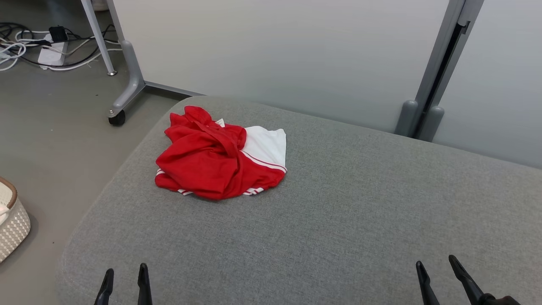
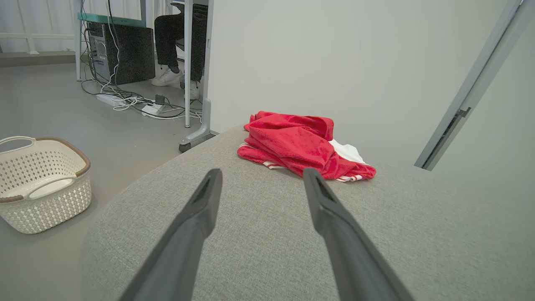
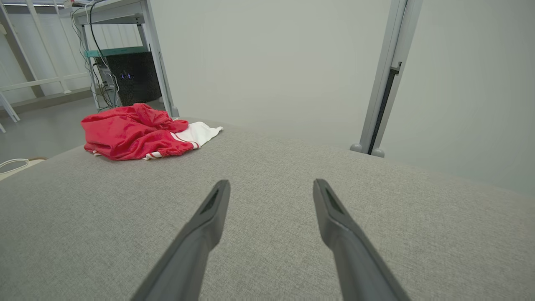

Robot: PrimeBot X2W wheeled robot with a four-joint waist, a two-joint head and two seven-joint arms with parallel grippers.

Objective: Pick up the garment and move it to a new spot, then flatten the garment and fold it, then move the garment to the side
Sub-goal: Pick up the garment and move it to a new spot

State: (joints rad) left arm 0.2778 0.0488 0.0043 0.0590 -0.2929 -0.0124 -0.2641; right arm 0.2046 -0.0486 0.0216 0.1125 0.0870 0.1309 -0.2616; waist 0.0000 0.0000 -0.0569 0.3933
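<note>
A crumpled red and white garment (image 1: 220, 156) lies in a heap on the far left part of the grey fabric surface (image 1: 338, 220). My left gripper (image 1: 125, 271) stands open at the near left edge, empty, well short of the garment (image 2: 301, 146). At the near right, my right gripper (image 1: 436, 264) is open too, with nothing between its fingers. The garment (image 3: 142, 131) sits far off to that gripper's upper left. Both pairs of fingers hover above bare fabric.
A pale partition wall (image 1: 275, 55) with a grey post (image 1: 436, 72) runs behind the surface. A white perforated basket (image 2: 42, 184) stands on the floor to the left. Cables and a power strip (image 1: 51, 46) lie under a desk, where a person's legs (image 2: 179, 42) show.
</note>
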